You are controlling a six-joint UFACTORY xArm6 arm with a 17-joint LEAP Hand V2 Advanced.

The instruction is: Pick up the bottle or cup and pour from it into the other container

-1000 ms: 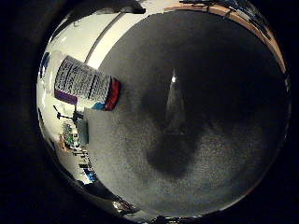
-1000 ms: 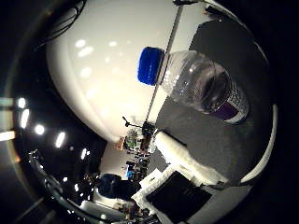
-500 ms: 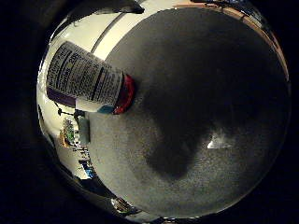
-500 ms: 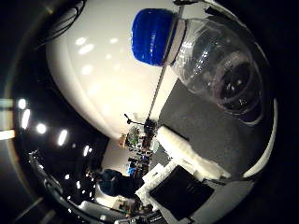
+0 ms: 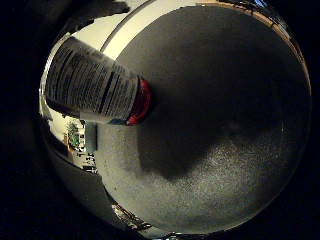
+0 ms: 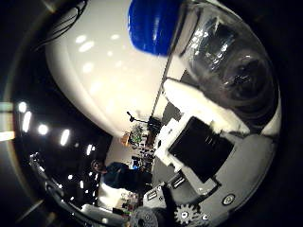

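A clear plastic bottle (image 6: 232, 66) with a blue cap (image 6: 156, 24) fills much of the thumb side view, close to the palm. In the little finger side view its printed label (image 5: 95, 85) and a red band (image 5: 143, 102) show, and it rests on the grey table surface (image 5: 220, 120). My right hand (image 6: 199, 151) is next to the bottle. One white and black finger (image 6: 189, 104) reaches in alongside the bottle's body, not curled round it. I cannot tell whether it touches.
The grey surface stretches wide beside the bottle. A white wall (image 6: 104, 76) with ceiling lights rises behind. Cluttered room furniture (image 6: 137, 137) stands far off past the table's edge.
The bottle has grown larger in both views as the palm has come closer to it. The finger now reaches further into the thumb side view, along the bottle.
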